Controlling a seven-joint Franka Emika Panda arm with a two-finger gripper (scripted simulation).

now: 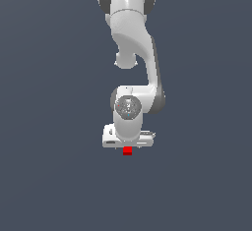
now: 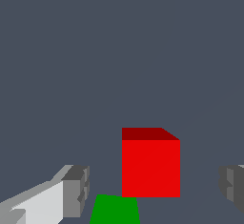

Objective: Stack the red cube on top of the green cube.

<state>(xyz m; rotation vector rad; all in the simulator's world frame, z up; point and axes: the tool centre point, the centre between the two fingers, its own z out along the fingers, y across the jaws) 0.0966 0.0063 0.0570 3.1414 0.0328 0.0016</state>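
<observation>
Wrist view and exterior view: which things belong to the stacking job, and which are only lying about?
Belonging to the job:
small bright red cube
small bright green cube
open gripper

Lying about:
nothing else visible; only the plain dark grey floor

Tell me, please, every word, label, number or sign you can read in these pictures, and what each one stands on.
None can be read.
red cube: plain faces, no marking.
green cube: plain, only partly in view.
gripper fingers: bare grey and white, no label.
arm: no brand visible; the speckled disc at the wrist is too blurred to read.
</observation>
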